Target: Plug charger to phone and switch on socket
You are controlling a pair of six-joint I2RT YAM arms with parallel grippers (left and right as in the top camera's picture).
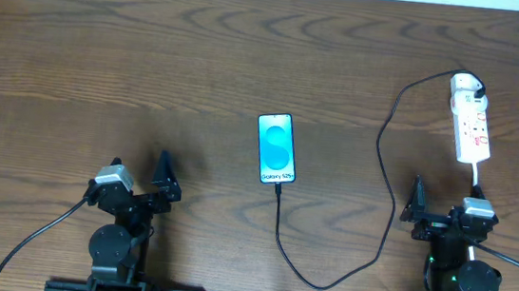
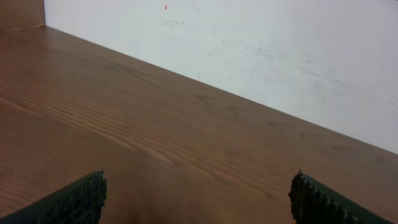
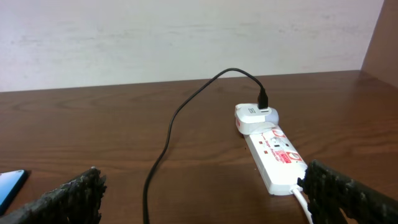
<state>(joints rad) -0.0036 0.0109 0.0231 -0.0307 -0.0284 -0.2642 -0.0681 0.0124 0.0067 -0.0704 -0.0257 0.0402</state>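
Your left gripper [image 2: 196, 190] and right gripper [image 3: 202, 180] both stand wide, holding nothing. The phone [image 1: 275, 149] lies mid-way across the table [image 1: 104, 73], well apart from both. The charger [image 1: 394, 130] meets its near edge. The socket [image 1: 470, 123] sits near the far right edge.

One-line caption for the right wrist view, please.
Open right tool frames socket with charger plugged in; phone corner at lower left.
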